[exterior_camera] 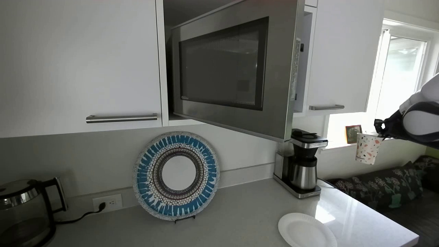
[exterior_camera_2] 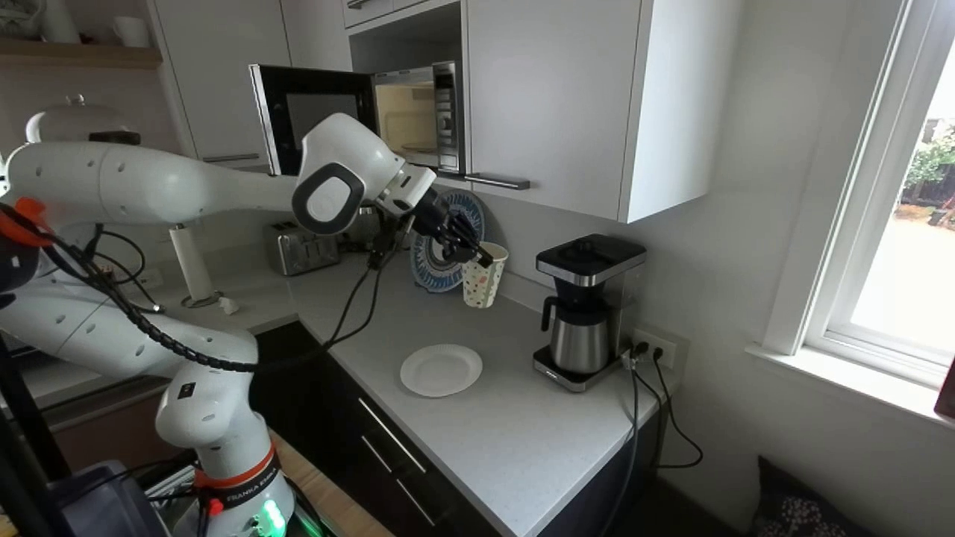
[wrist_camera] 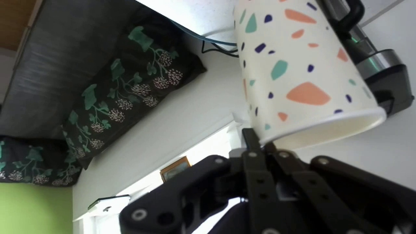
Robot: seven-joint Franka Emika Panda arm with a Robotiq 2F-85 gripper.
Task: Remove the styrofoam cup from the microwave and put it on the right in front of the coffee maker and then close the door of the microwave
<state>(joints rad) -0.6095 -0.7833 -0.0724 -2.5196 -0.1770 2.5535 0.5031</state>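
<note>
The gripper (wrist_camera: 260, 142) pinches the cup (exterior_camera_2: 483, 283) by its rim, jaws nearly together on the thin wall. The cup hangs in midair, mouth up and slightly tilted, off the counter (exterior_camera_2: 515, 447) and apart from the coffee maker (exterior_camera_2: 584, 317). I take this as the carry; the microwave (exterior_camera_2: 448, 115) stands with its door (exterior_camera: 231, 77) open, a job for last. Next, I reckon, the cup needs bringing right, in front of the coffee maker, lowering level, clear of the plate (exterior_camera_2: 442, 371), then releasing.

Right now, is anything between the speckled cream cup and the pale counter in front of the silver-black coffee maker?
Nothing visible blocks the cup; the round white plate lies flat, apart from the coffee maker.
</note>
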